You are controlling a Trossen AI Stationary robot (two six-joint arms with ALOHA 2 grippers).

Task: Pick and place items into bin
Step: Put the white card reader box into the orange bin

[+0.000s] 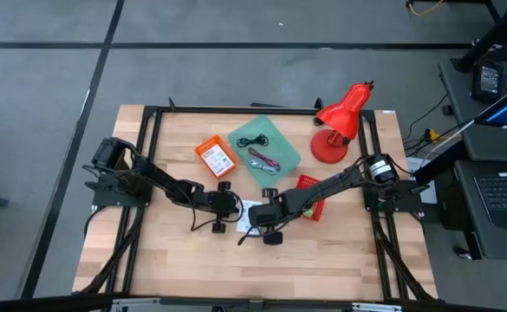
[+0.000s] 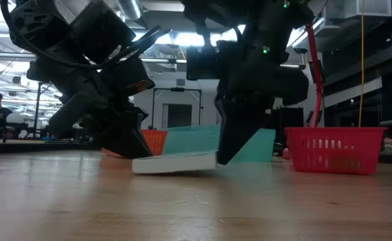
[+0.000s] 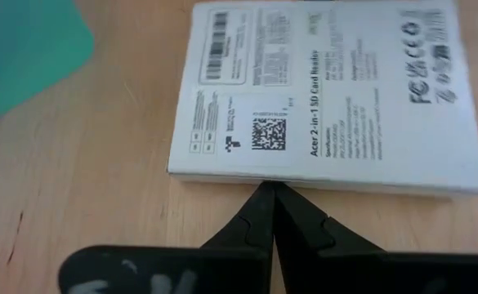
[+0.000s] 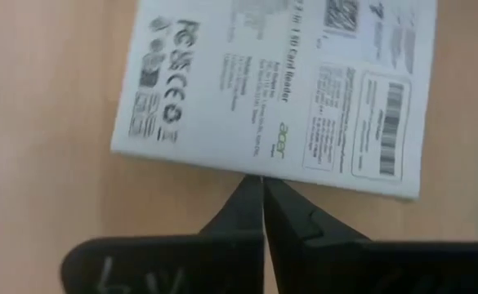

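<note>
A flat white printed box [image 1: 248, 211] lies on the wooden table between my two grippers. My left gripper [image 3: 269, 189] is shut, its tips at one long edge of the box. My right gripper [image 4: 261, 181] is shut too, with its tips at the opposite edge. In the low view the box [image 2: 175, 163] sits slightly tilted, and the end by my right gripper [image 2: 224, 157] is a little higher. The red mesh bin [image 2: 333, 148] stands to the right of the box, partly under my right arm [image 1: 309, 185]. My left gripper's shut fingertips meet the middle of the box's long side edge [image 3: 263, 178], slanting down from the table's left. The box's end on this side rests on the table. My right gripper's shut fingertips meet the opposite long edge [image 4: 255, 171], coming steeply from above and the right. The box's end [image 2: 209, 159] there sits slightly raised.
At the back, a teal sheet [image 1: 266, 147] carries a black coiled cable [image 1: 253, 140] and a maroon cable [image 1: 264, 161]. An orange packet [image 1: 215, 156] lies left of it. A red desk lamp [image 1: 340, 126] stands at the back right. Bare wood lies toward the near edge.
</note>
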